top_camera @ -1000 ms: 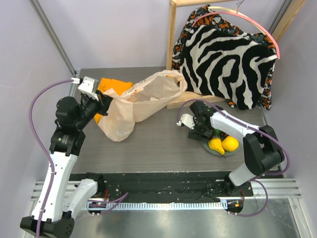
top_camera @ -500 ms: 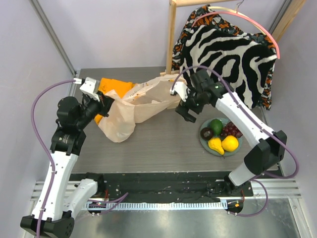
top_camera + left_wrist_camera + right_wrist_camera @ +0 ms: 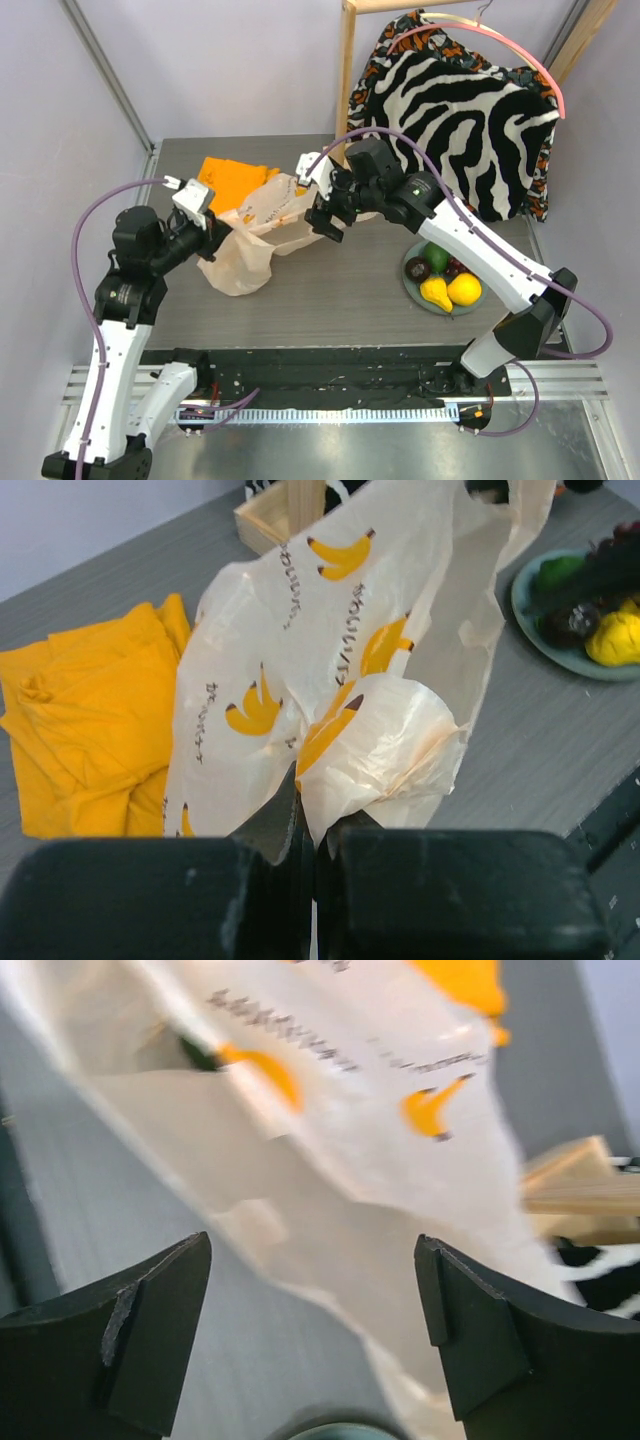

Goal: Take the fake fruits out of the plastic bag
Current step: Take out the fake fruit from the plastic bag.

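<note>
Pale purple walls (image 3: pixel 240 70) stand around a grey wooden tabletop (image 3: pixel 330 290). A zebra-striped cloth (image 3: pixel 450 120) hangs by a light wooden frame (image 3: pixel 346 70).

Crinkled plastic, soft cloth.
The translucent beige plastic bag (image 3: pixel 300 630) is wrinkled, faintly glossy; beside it the folded orange cloth (image 3: pixel 90 710) looks matt; the grey table (image 3: pixel 330 290) beneath seems wood-grained, matt.

Overhead and close wrist views share the plastic bag (image 3: pixel 245 255).
</note>
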Robot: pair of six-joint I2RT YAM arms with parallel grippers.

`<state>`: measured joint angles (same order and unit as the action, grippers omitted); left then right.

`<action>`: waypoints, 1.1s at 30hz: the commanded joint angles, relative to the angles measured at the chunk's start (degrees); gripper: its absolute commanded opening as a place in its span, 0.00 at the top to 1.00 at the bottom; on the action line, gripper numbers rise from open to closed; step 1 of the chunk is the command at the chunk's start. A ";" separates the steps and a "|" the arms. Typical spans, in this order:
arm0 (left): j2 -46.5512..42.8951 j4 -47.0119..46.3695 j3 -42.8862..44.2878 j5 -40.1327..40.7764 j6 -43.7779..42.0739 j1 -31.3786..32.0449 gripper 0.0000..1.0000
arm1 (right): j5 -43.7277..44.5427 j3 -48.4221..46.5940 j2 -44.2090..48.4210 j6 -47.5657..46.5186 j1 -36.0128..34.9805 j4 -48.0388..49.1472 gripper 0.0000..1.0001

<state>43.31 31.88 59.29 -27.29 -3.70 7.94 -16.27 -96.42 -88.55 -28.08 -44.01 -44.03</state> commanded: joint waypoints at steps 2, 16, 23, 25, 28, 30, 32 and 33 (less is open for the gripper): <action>-3.40 12.93 4.87 -4.61 -10.26 -0.30 1.00 | 9.06 -0.43 -0.91 -7.67 -0.55 12.74 0.08; 3.07 14.45 7.60 4.61 -27.74 -0.30 1.00 | 26.02 -6.63 -19.97 -20.09 0.41 29.25 0.42; 22.64 -3.74 20.83 11.03 -34.18 -0.82 1.00 | 33.85 -25.13 -31.60 -20.16 6.39 35.67 0.49; 27.07 -5.59 31.02 10.16 -33.39 -0.83 1.00 | 34.11 -25.22 -29.15 -19.74 6.57 36.29 0.49; 33.41 -6.57 42.96 8.22 -32.68 -0.74 1.00 | 34.56 -21.29 -25.10 -17.19 6.39 34.55 0.48; 35.17 -4.65 46.69 4.10 -33.03 -0.65 1.00 | 33.33 -16.54 -19.31 -15.09 6.22 33.23 0.49; 34.74 -1.31 47.59 -0.20 -35.66 -0.39 1.00 | 31.14 -6.89 -12.04 -12.98 6.04 30.77 0.49; 33.17 3.06 46.54 -2.31 -36.98 0.83 1.00 | 29.21 0.81 -9.38 -10.45 5.78 29.63 0.48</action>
<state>80.42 31.31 103.11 -21.08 -36.36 7.35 15.62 -108.64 -111.68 -44.53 -37.15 -13.08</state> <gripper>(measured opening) 0.015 0.514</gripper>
